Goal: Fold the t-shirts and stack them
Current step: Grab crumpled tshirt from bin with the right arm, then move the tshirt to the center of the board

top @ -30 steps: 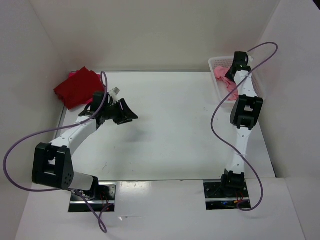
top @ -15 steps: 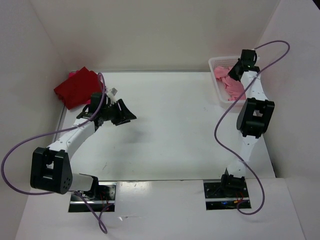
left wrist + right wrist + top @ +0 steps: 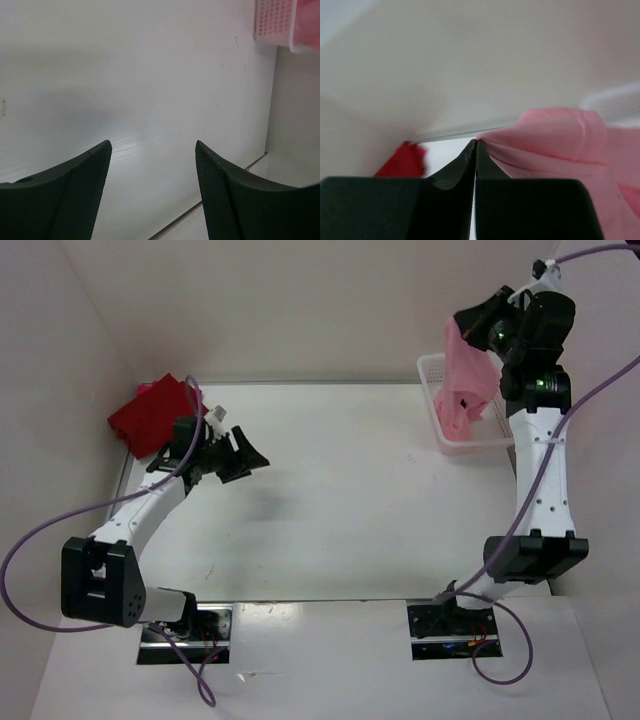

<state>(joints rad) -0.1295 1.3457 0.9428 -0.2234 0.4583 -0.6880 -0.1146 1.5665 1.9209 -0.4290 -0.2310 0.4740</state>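
My right gripper (image 3: 466, 324) is raised high above the back right corner, shut on a pinch of the light pink t-shirt (image 3: 468, 380). The shirt hangs down with its lower end still in the white mesh basket (image 3: 428, 375). The right wrist view shows the jaws (image 3: 475, 143) pressed together on the pink cloth (image 3: 555, 135). A dark red t-shirt (image 3: 155, 418) lies folded at the far left, with a brighter pink edge (image 3: 143, 388) behind it. Just to its right my left gripper (image 3: 255, 452) hovers open over bare table, nothing between its fingers (image 3: 85, 175).
The basket (image 3: 272, 20) stands against the right wall at the table's back corner. White walls close in the table on the left, back and right. Purple cables loop from both arms. The red shirt (image 3: 402, 160) shows far off in the right wrist view.
My right gripper shut on the light pink t-shirt in the basket and lifted it high. The left gripper's jaws opened wider and it shifted slightly left.
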